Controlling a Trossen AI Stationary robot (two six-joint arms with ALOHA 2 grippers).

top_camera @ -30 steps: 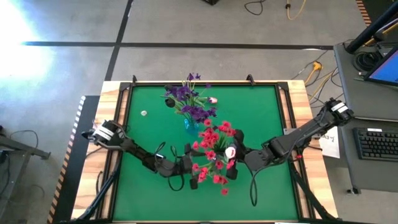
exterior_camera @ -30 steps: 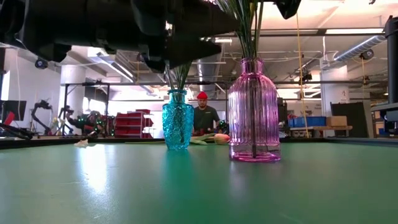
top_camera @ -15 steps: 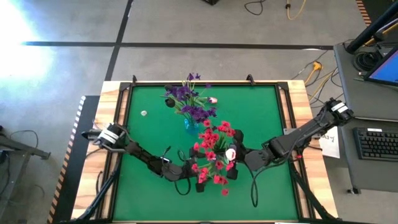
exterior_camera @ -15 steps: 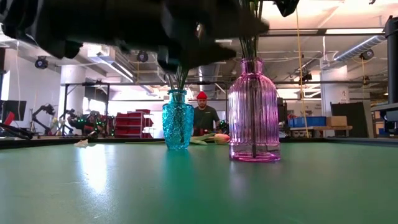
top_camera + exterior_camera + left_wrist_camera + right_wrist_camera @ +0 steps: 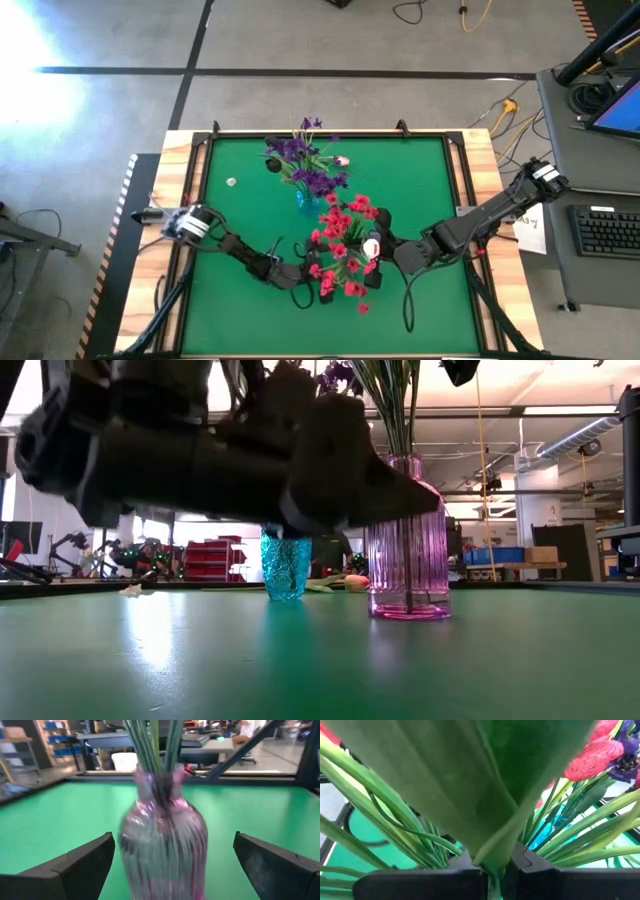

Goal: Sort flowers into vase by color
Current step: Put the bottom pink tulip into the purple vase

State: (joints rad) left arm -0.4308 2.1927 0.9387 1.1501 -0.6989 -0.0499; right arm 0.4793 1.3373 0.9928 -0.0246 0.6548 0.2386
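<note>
Near the counter's (image 5: 420, 180) middle, the left pincer (image 5: 172, 865) gapes wide around the pink vase (image 5: 162, 850) of red flowers (image 5: 340, 245). The right pincer (image 5: 492, 870) is clamped on a tulip stem (image 5: 492, 865) above it.

Red flowers (image 5: 340, 235) stand upright in the pink vase (image 5: 407, 540); purple flowers (image 5: 300, 160) fill the blue vase (image 5: 284, 568).

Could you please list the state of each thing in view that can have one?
left gripper: open, fingers either side of the pink vase
right gripper: shut on a green flower stem
pink vase: upright, holding red flowers
blue vase: upright, holding purple flowers
tulip bud: lying on the table
</note>
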